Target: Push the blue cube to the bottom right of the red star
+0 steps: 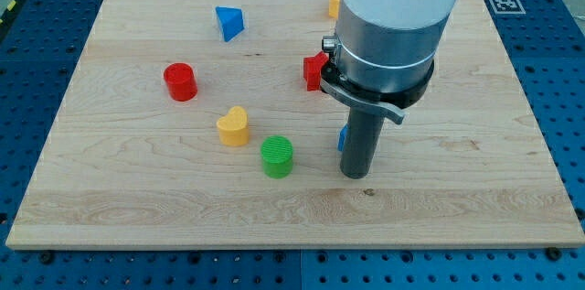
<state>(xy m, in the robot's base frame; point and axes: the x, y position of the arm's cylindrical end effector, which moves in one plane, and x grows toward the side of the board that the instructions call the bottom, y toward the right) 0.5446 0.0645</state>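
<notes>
The arm (398,2) is seen coming down from the view's top, right of the middle, as a broad pale cylinder ringed below by a dark collar with a metal clamp. A straight dark rod (358,139) is carried upright beneath the collar. My tip (355,175) is set down on the board, a little below the view's middle.
</notes>
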